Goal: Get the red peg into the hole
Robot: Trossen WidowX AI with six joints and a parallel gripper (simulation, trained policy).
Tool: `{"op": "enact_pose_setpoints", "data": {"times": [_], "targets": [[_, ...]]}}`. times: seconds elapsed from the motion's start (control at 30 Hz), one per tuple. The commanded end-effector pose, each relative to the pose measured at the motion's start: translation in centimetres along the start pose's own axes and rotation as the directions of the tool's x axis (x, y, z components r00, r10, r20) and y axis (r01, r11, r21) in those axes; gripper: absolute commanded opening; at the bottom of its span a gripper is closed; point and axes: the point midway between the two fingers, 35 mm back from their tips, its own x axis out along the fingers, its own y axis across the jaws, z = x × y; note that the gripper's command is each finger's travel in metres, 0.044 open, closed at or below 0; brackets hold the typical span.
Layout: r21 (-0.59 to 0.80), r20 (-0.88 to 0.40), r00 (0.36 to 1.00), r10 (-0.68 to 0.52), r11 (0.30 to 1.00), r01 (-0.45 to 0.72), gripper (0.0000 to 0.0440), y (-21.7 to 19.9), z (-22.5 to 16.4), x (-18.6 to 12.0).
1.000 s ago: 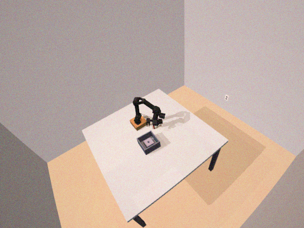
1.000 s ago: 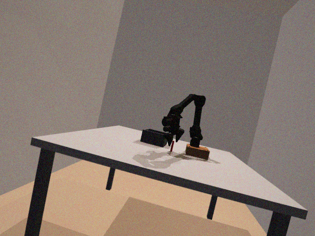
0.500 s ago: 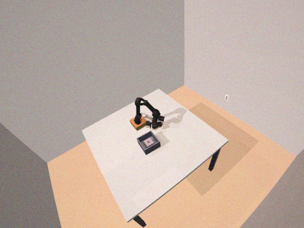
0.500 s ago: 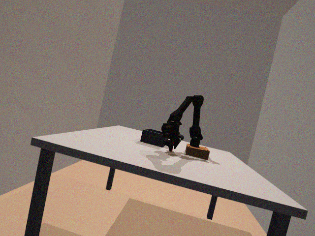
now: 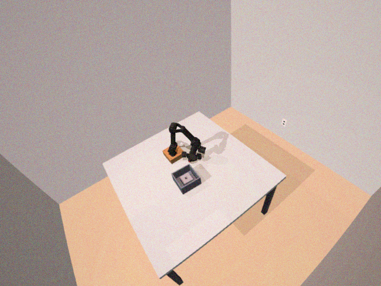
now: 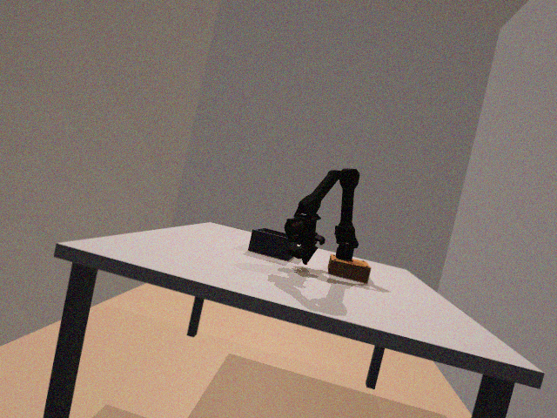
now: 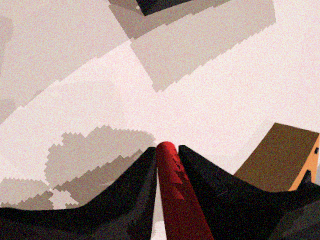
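1 peg [image 7: 176, 192] — 1 box [image 5: 186, 185] [image 6: 271, 245] — 1 table [image 5: 215, 199] [image 6: 157, 252]

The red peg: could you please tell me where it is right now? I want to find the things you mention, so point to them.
In the wrist view, the red peg [image 5: 189, 161] [image 7: 175, 185] is at bottom centre, clamped between the two black fingers, to the left of the orange block [image 7: 282, 155].

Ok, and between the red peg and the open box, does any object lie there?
No object, only white table with shadows between the red peg and the open box; the top and wrist views show this.
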Motion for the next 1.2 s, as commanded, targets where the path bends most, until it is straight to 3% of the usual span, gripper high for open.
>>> {"op": "enact_pose_setpoints", "data": {"times": [0.0, 0.57, 1.17], "targets": [[0.003, 0.047, 0.999, 0.012, 1.000, -0.012, 0.0000, -0.3, 1.5, -1.8], [0.120, 0.177, 0.983, 0.040, 0.991, -0.062, 0.0001, -3.4, 7.9, -9.3], [0.320, 0.198, 0.979, 0.037, 0.942, -0.100, 0.0000, -6.4, 15.4, -8.4]]}}
